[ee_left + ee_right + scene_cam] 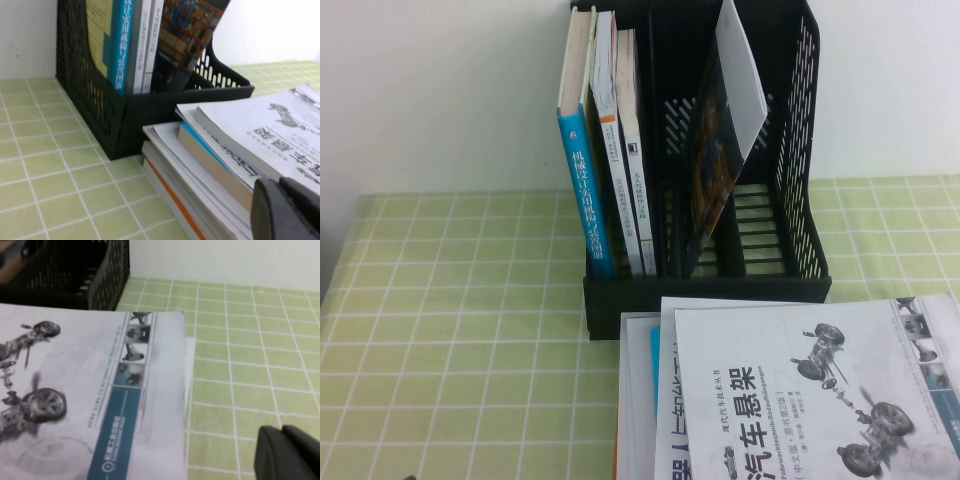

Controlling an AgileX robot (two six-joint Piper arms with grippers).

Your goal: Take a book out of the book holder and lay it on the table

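Black plastic mesh book holder [800, 180] backed against wall. 3 upright books packed in its left slot, blue-spined one [582, 180] outermost. Dark-covered book [720, 140] left leaning, loose, likely easiest pick. White car-suspension book [810, 400] already topping flat stack in front.

Left gripper [287, 210] raised near stack, fingers pressed together, nothing held. Right gripper [287, 452] over bare checked cloth [240, 365], pinched closed, empty.

Black mesh book holder [810, 150] stands upright at the wall, three books [610, 150] upright in its left bay, one dark-covered book [720, 150] leaning in the right; a white car-suspension book [810, 390] lies flat atop the stack just in front
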